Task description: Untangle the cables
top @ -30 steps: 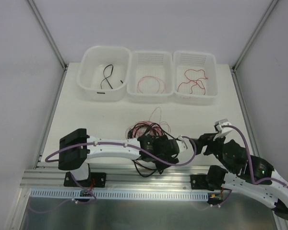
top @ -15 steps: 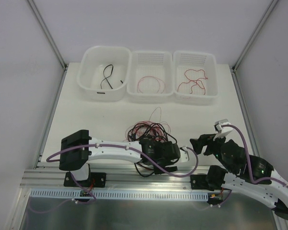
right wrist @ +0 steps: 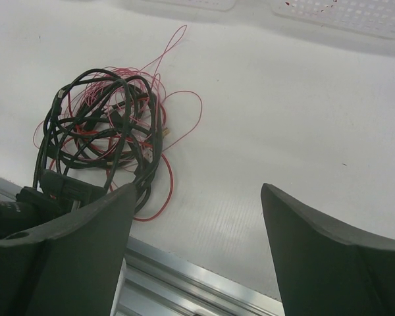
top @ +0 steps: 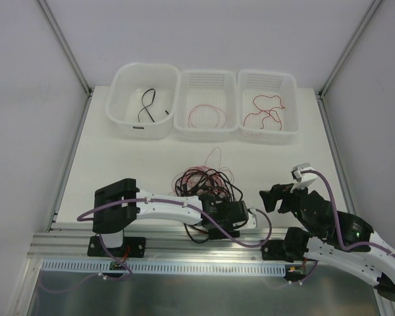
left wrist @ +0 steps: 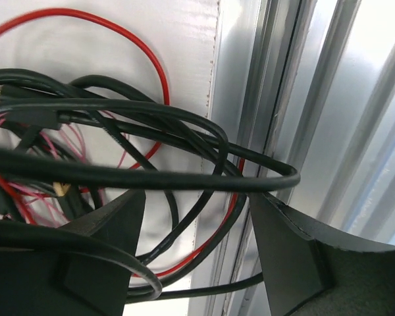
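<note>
white bench (top: 118,164), metal rail (left wrist: 303,99). cables (right wrist: 105,125) light, floppy, prob. snaggy; take the black loop (left wrist: 151,179) lying between parted jaws of left pincer (left wrist: 194,210). right pincer (right wrist: 197,217) wide, empty.

A white table (top: 118,164) is seen, bounded at its near edge by a metal rail (top: 184,242). Along its far edge a left bin (top: 141,130), a middle bin (top: 207,133) and a right bin (top: 268,136) are set side by side. The cables (top: 204,179), black, red and pinkish, are heaped near the rail, and some black loops are draped over it.
</note>
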Robot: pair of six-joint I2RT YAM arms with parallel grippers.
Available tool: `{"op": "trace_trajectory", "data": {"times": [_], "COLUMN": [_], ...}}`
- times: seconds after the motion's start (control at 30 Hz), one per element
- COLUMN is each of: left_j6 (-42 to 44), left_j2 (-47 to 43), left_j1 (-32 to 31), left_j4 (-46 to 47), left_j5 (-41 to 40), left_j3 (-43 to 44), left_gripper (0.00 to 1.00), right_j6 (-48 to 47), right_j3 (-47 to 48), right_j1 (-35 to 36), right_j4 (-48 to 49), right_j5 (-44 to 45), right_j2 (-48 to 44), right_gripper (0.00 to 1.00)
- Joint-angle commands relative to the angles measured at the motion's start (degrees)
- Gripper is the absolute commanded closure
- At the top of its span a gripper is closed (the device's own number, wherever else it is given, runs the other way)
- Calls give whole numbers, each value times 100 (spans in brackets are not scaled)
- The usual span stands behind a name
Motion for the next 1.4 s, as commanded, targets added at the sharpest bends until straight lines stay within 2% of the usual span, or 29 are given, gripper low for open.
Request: {"op": "trace_trajectory", "data": {"times": [0.0, 0.1, 0.13, 0.23, 0.27, 0.3, 0.53, 0.73, 0.87, 1.03, 1.1, 1.23, 1.37], "left_j6": [166, 218, 236, 254, 262, 271, 271, 499, 544, 508, 579, 702, 737], "left_j2": [184, 290, 307, 299, 255, 211, -658, -1931, -2494, -3040, -3085, -2963, -2655], "left_j1": [-71, -71, -71, -71, -71, -71, -71, 8, 517, 1633, 1862, 2748, 3267], "left_j4": [-126, -126, -126, -134, -134, -134, -248, -442, -442, -433, -433, -407, -354], "left_j5": [-84, -198, -216, -225, -234, -234, -233, -743, -612, -286, -339, -129, -76], "left_j3": [-27, 0, 8, 44, 61, 79, 298, 799, 1255, 2002, 2555, 3478, 4925], "left_gripper": [35, 51, 64, 85, 95, 100, 100, 100, 100, 100, 100, 100, 100], "right_j6": [114, 158, 158, 176, 193, 193, 237, 255, 290, 299, 290, 281, 220], "right_j3": [37, 28, 20, 28, 37, 37, 133, 204, 309, 397, 406, 380, 389], "right_j1": [24, 15, 15, 15, 15, 15, 24, 15, 15, 24, 16, 15, 24], "right_j4": [53, 9, 0, -53, -70, -105, -281, -413, -536, -694, -721, -712, -651], "right_j5": [137, 163, 154, 198, 207, 216, 303, 461, 549, 585, 585, 559, 506], "right_j2": [33, -28, -55, -143, -169, -213, -389, -521, -626, -732, -732, -653, -538], "right_gripper": [19, 19, 19, 19, 19, 19, 19, 19, 19, 18, 18, 18, 18]}}
